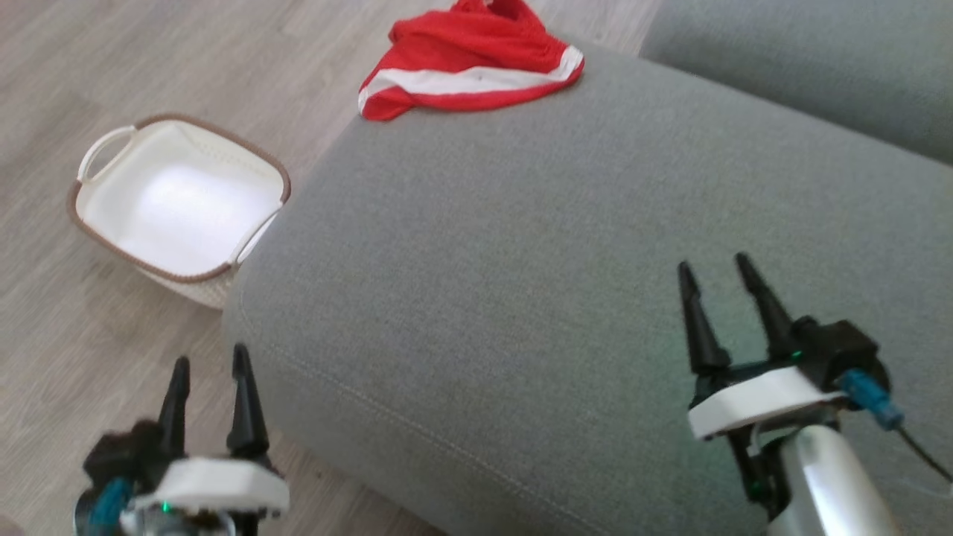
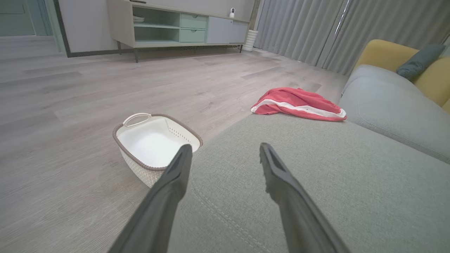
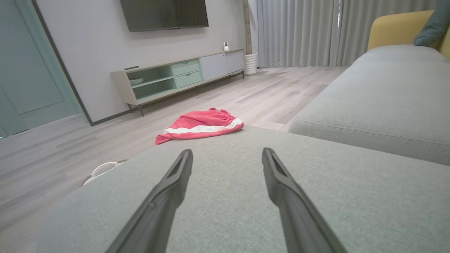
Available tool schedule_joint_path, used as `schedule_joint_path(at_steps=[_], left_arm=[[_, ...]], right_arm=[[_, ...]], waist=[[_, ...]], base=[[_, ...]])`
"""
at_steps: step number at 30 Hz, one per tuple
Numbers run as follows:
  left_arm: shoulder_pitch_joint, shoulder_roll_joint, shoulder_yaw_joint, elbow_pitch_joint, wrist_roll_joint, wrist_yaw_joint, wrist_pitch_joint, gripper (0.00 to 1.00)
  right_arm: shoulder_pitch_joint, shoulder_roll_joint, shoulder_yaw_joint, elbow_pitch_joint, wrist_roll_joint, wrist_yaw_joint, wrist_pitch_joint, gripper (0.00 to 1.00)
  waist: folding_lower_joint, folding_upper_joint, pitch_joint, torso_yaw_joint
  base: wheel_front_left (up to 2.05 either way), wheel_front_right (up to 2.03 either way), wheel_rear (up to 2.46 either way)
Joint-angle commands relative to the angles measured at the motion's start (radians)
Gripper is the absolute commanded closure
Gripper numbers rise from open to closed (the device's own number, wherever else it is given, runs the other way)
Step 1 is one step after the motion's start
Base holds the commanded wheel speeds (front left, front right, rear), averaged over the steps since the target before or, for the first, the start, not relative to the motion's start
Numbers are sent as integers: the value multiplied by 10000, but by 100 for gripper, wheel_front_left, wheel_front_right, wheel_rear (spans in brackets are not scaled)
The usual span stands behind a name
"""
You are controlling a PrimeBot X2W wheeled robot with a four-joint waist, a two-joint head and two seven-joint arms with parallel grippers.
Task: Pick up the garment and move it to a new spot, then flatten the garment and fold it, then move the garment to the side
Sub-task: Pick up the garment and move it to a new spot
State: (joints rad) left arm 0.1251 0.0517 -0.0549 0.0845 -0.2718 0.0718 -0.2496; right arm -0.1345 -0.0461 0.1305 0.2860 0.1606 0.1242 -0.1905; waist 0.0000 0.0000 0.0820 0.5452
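The garment (image 1: 469,63), bright red with a white stripe, lies crumpled at the far edge of the grey ottoman cushion (image 1: 521,298). It also lies far ahead in the left wrist view (image 2: 299,104) and the right wrist view (image 3: 202,125). My left gripper (image 1: 210,365) hovers open off the cushion's near left corner, over the floor. My right gripper (image 1: 715,269) stands open above the cushion's near right part. Both hold nothing and are far from the garment.
A white basket with a brown rim (image 1: 179,201) stands on the wood floor against the cushion's left side. A second grey sofa section (image 1: 804,67) lies to the far right. A TV cabinet (image 3: 179,75) and curtains stand across the room.
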Motion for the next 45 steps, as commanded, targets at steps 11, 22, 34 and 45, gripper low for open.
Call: schedule_joint_path(at_steps=[11,22,34,45], left_arm=[[-6027,2033,473,1266,726,-1006,580,0],[-10586,3132,122,4662,152,-1848,2752,0],[-12241,3853,85,8176,-419,-1507,4405,0],[-12830,3979,-56,9240,-541,-1665,4042,0]], right_arm=[[-950,-41,-170,-2392,-1298,65,1187,0],[-1530,-41,27,-4752,-2081,65,1954,0],[-1419,-124,353,-7203,-2915,65,2974,0],[-1401,-431,395,-7821,-2969,65,3312,0]], waist=[[0,0,2481,-1411],[0,0,4059,-2813],[0,0,5334,-3888],[0,0,5774,-4157]], base=[[0,0,0],[0,0,0],[0,0,0],[0,0,0]])
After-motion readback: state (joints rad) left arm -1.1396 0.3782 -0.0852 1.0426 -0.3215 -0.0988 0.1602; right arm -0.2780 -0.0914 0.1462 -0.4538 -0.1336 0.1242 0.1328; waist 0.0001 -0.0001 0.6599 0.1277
